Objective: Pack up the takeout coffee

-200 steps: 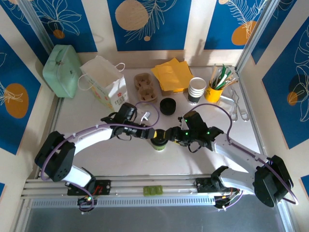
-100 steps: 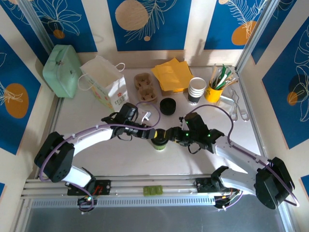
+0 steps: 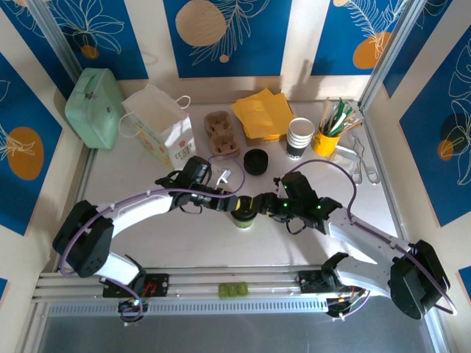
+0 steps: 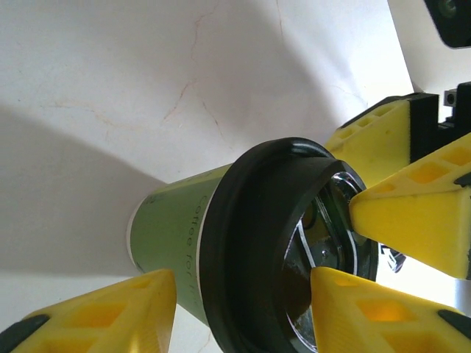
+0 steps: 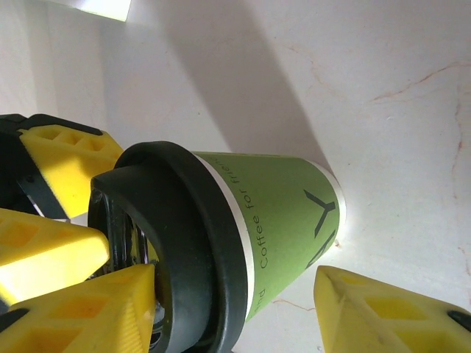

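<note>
The takeout coffee [image 3: 243, 215] stands upright on the pale table [image 3: 184, 246], just below the centre of the top view. Its black lid [image 4: 246, 243] is on, and its light-green side [image 5: 291, 213] carries dark lettering. Both arms reach in from the lower corners and meet at the cup, with the left gripper [image 3: 231, 204] on its left and the right gripper [image 3: 260, 207] on its right.

In the left wrist view the cup lies across the middle, lid toward the right. The left gripper's yellow fingers [image 4: 96, 312] sit along the bottom edge, one at lower left by the green wall and one at lower centre-right over the lid rim. Its jaws stand partly open astride the cup; I cannot tell whether they press on it. The right gripper's fingers [image 4: 412, 213] show at the right edge, one tip reaching over the lid's top.

In the right wrist view that gripper's own fingers [image 5: 81, 309] sit at the bottom, one at lower left against the lid and one at lower right near the cup's base. These jaws are also partly open around the cup, and I cannot tell whether they grip it.

Across the upper part of the top view, from left to right, are a mint-green case [image 3: 94, 107], a white paper bag [image 3: 158, 132], a cardboard cup carrier [image 3: 221, 132], yellow napkins [image 3: 261, 114], a stack of cups [image 3: 299, 137] and a yellow cup of straws [image 3: 327, 140]
</note>
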Robot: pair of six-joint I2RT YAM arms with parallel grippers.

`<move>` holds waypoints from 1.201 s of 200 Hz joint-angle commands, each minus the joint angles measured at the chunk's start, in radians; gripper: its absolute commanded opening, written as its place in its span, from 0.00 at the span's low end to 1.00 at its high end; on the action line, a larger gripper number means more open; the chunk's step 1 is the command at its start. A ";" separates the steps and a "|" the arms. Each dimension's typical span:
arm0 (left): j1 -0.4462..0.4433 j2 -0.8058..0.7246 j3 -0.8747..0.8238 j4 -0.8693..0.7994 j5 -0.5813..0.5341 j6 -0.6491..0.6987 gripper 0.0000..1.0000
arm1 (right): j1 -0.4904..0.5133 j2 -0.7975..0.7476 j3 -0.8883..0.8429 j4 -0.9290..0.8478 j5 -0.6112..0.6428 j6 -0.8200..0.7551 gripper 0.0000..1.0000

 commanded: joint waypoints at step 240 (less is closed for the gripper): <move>0.027 -0.493 0.064 -0.479 -0.748 -0.154 0.96 | 0.289 0.077 0.489 -0.636 0.439 -0.081 0.91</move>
